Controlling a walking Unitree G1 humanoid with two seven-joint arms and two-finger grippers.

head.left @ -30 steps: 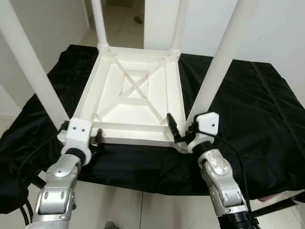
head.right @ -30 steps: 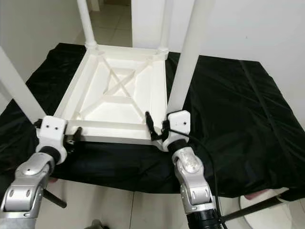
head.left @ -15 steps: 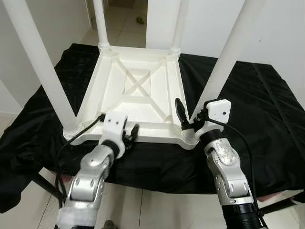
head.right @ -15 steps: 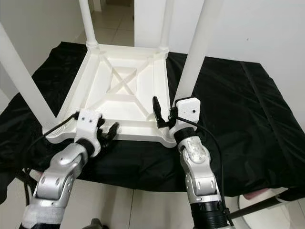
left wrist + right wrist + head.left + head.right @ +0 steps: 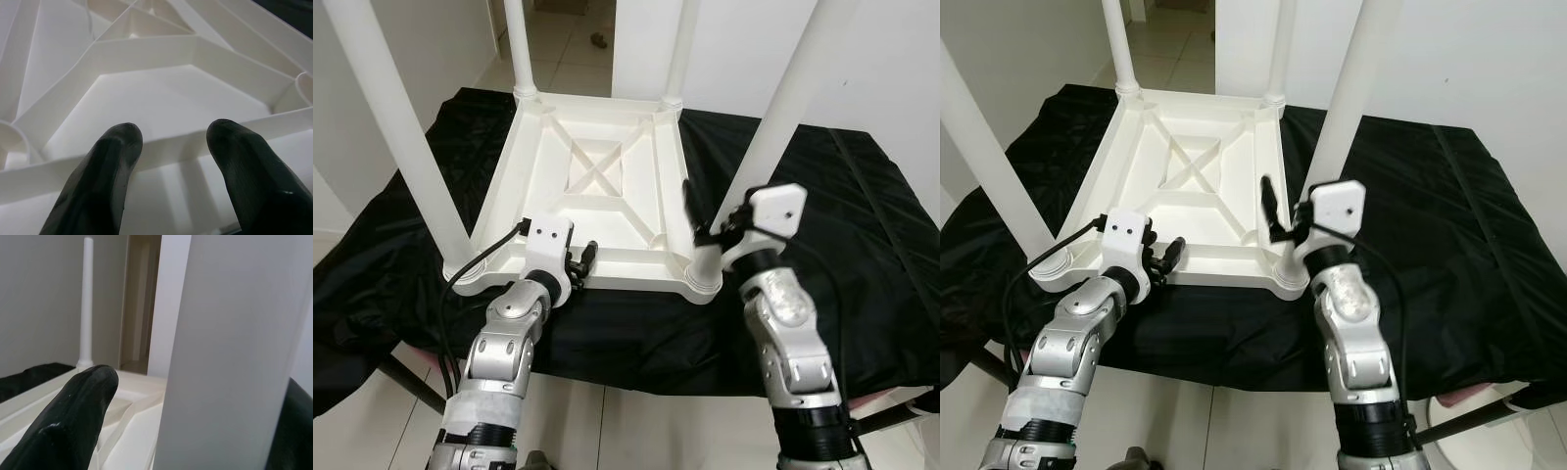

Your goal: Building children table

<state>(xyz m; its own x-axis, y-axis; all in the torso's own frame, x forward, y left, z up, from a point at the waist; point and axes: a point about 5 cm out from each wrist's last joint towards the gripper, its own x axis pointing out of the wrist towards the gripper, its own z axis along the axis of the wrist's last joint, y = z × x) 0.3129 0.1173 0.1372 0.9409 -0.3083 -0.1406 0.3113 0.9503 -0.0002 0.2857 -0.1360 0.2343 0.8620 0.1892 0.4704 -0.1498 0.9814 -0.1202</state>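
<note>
A white children's table (image 5: 636,279) lies upside down on a black cloth (image 5: 862,215), its four legs pointing up. My left gripper (image 5: 585,262) is at the near rim, left of middle. In the left wrist view its open fingers (image 5: 112,161) straddle the rim's edge (image 5: 171,144). My right gripper (image 5: 713,220) is open around the near right leg (image 5: 793,108), a little above its socket. One finger (image 5: 73,416) stands clear of the leg (image 5: 230,357) in the right wrist view, and the other is at the leg's far side.
The near left leg (image 5: 401,127) rises close beside my left arm. Two far legs (image 5: 517,49) (image 5: 683,49) stand at the back corners. White walls close in left and right, and tiled floor (image 5: 558,49) runs through a doorway behind. The cloth's front edge hangs down behind my forearms.
My left gripper has moved from the near left corner to the right along the near rim. My right gripper has risen from the corner socket and now sits higher around the near right leg.
</note>
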